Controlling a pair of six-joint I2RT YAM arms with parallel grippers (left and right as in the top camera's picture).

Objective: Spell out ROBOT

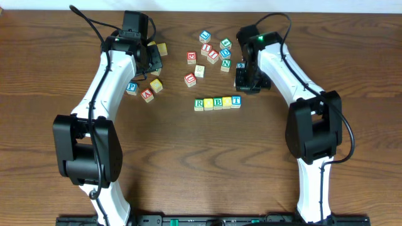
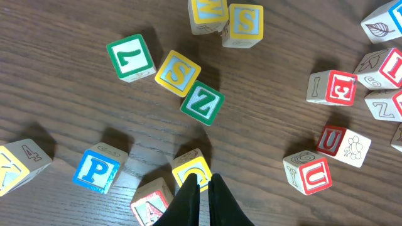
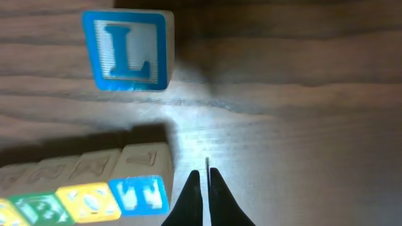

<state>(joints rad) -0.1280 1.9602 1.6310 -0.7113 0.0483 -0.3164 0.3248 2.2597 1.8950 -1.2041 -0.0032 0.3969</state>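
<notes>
Since the row (image 1: pixel 217 102) seems to read ROBOT, with T (image 3: pixel 139 193) at its end, spelling looks finished. Right gripper (image 3: pixel 203 179), pinched together and empty, sits just beside T. Left gripper (image 2: pixel 201 188), likewise closed and empty, hovers over a yellow block (image 2: pixel 191 164). Next: retreat without nudging the row.

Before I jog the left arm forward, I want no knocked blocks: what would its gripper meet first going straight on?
The yellow block, well below the tips of the left gripper, which looks shut. They do not touch it. Beyond it lies the green Z block.
</notes>
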